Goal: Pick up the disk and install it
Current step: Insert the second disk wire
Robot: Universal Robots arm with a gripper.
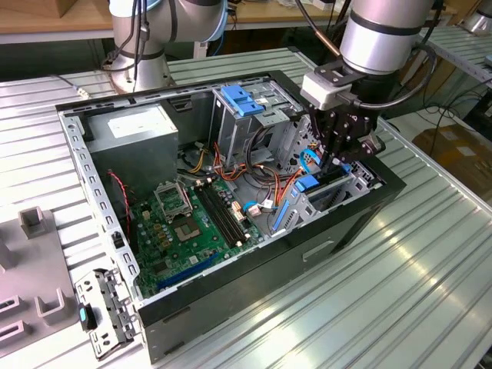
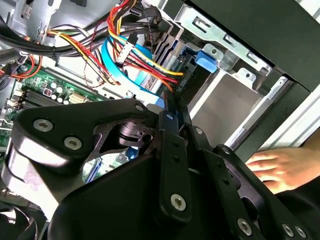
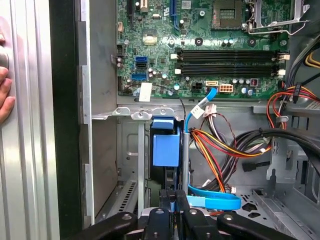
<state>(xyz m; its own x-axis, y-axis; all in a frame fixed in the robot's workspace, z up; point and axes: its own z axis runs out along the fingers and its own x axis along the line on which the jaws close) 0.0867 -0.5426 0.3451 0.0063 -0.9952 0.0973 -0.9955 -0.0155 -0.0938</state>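
Reaching into the case [image 1: 100, 184], the gripper [image 3: 172, 204] pinches the disk [image 3: 166, 150] on edge, jaws pressed to its blue rail, so it can slide into the bay [image 1: 330, 192]. A hand [image 2: 280, 167] rests on the table away from the case, not touching it.

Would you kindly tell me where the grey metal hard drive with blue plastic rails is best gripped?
Pinch the blue-railed grey hard drive across its thin exposed edge, coming through the open side of the black computer case. It stands on edge in the metal drive bay, flat faces walled in. The black gripper seems closed there.
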